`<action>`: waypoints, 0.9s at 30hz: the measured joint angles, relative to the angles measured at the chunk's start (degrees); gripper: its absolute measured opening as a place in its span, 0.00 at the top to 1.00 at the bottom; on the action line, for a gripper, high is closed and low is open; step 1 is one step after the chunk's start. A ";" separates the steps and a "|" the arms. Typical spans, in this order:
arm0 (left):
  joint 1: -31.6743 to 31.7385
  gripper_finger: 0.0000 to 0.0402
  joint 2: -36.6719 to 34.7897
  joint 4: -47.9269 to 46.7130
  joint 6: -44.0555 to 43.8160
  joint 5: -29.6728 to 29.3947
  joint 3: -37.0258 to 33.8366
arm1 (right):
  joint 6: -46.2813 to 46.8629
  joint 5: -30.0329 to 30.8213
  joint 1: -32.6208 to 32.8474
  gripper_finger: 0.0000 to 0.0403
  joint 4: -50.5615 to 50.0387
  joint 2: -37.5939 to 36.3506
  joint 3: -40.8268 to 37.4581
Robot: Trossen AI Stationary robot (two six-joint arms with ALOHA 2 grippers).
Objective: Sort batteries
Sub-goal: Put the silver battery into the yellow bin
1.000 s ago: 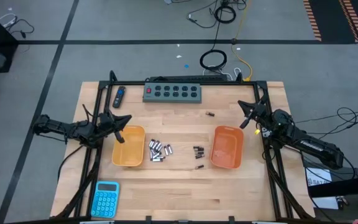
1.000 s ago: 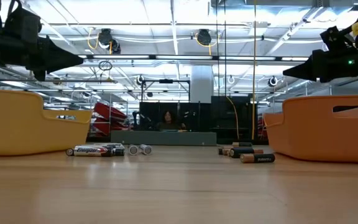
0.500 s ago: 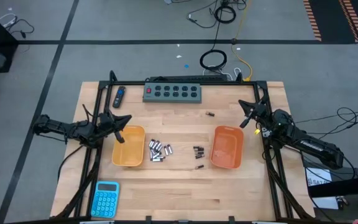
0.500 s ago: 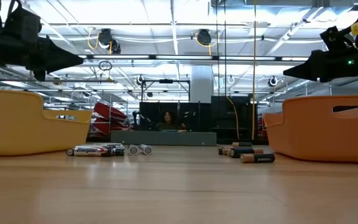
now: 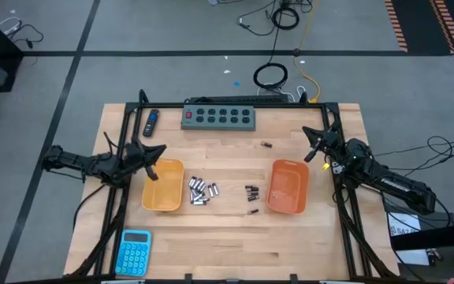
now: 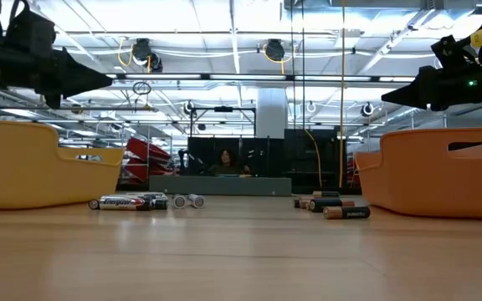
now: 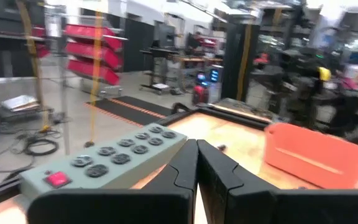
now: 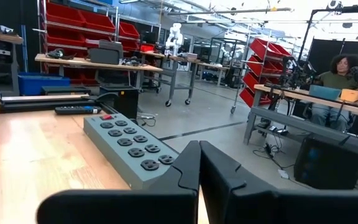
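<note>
The batteries lie loose on the wooden table [image 5: 235, 237] between the 2 bins: a cluster of silvery cells [image 5: 201, 190] just right of the yellow-orange bin [image 5: 162, 196], a smaller group of dark cells [image 5: 251, 192] just left of the orange bin [image 5: 288, 186], and 1 dark cell [image 5: 266, 145] alone farther back; they are too small to count exactly. Both bins look empty from above. The left gripper [image 5: 158, 151] hangs above the far edge of the yellow-orange bin and the right gripper [image 5: 310, 136] beyond the orange bin, each with fingers pressed together, grasping nothing.
</note>
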 joint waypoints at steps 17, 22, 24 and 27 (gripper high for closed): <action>0.01 0.96 0.00 5.94 2.69 -4.43 0.00 | 16.61 -3.02 0.00 1.00 0.49 -0.02 0.07; 0.01 0.96 0.00 5.33 2.78 -4.46 0.00 | 17.26 -3.05 0.00 1.00 -0.57 0.22 0.09; 0.01 0.96 0.00 5.81 3.08 -4.78 0.00 | 17.49 -2.96 -0.01 1.00 -0.13 0.20 0.09; 0.09 0.96 0.00 8.07 -0.46 -8.18 0.00 | 17.44 -5.77 -0.02 1.00 0.36 0.20 0.09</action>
